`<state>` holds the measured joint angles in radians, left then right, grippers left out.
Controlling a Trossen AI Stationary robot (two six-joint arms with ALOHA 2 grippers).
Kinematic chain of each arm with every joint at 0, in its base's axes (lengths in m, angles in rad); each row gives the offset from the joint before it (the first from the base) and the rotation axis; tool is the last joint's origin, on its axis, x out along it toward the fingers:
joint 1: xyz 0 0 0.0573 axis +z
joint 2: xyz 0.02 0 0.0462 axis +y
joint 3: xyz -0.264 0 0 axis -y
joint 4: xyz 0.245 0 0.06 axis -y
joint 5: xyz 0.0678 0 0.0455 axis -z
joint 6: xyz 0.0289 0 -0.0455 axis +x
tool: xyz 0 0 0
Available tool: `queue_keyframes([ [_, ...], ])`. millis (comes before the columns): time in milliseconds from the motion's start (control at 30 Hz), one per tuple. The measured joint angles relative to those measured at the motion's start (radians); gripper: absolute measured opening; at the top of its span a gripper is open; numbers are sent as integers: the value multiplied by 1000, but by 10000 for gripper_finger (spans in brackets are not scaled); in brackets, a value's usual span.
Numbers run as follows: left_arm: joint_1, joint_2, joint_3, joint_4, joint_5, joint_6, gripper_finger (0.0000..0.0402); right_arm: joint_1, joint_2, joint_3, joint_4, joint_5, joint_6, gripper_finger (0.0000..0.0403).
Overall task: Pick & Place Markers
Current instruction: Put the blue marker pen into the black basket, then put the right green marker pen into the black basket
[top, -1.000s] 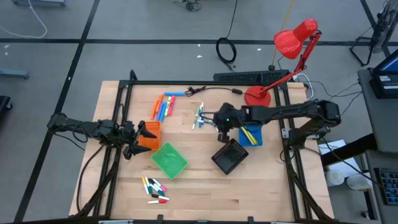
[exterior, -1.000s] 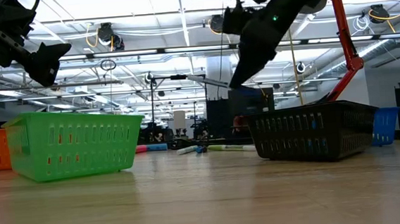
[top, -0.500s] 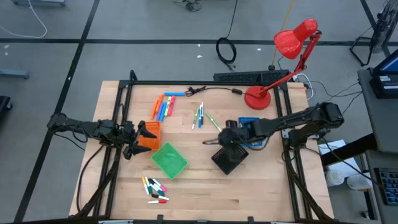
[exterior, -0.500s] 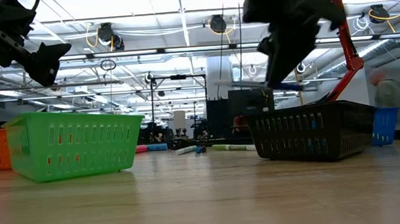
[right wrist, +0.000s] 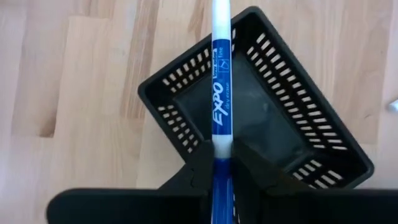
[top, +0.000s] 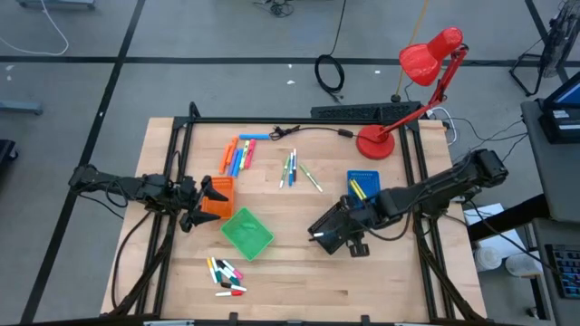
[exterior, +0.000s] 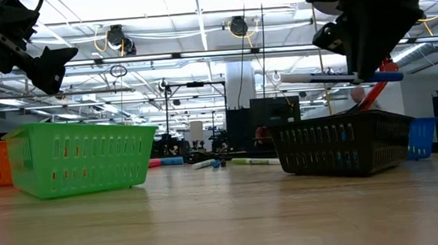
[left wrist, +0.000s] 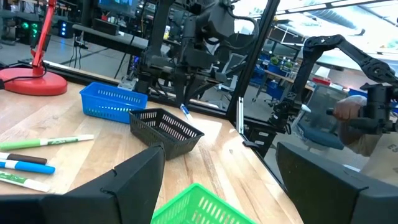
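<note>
My right gripper (top: 350,232) hangs over the black tray (top: 319,235), shut on a thin blue-and-white marker (right wrist: 221,93). That marker also shows level above the tray in the low view (exterior: 316,78). My left gripper (top: 205,199) is open and waits above the orange tray (top: 220,188). Chunky orange and blue markers (top: 237,154), thin green and blue markers (top: 294,169) and short mixed-colour markers (top: 225,274) lie flat on the table. Yellow-green markers lie in the blue tray (top: 364,190). My right gripper pinches the marker between its two fingers (right wrist: 202,163) near its blue end (right wrist: 222,167). The fingers come from above, pointing down, and lie across it. The marker is level and lifted clear, its white end (right wrist: 222,15) reaching out over the black tray.
The green tray (top: 246,232) stands at the table's near left, beside the orange one. A red desk lamp (top: 426,68) rises at the far right corner, and a thin black cable (top: 313,132) runs along the far edge. Bare wood lies at the near middle (top: 299,281).
My right gripper has travelled from beside the thin green and blue markers toward the table's near right, carrying the blue-and-white marker, and now stands over the black tray. The marker has stayed clear of the table and now shows level in the low view.
</note>
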<state>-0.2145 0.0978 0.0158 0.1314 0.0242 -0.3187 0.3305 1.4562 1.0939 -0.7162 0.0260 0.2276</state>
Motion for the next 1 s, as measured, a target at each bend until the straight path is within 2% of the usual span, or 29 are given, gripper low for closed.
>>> queue_keyframes([
  [333,0,0,0,0,0,0,310,-5,0,0,8,8,-1,63],
  [533,0,0,0,0,0,0,310,-10,0,0,9,64,-2,78],
  [633,0,0,0,0,0,0,310,-10,0,0,11,118,-6,79],
  [767,0,0,0,0,0,0,310,-15,0,0,55,249,-39,78],
  [1000,0,0,0,0,0,0,310,-86,0,0,296,399,-151,80],
])
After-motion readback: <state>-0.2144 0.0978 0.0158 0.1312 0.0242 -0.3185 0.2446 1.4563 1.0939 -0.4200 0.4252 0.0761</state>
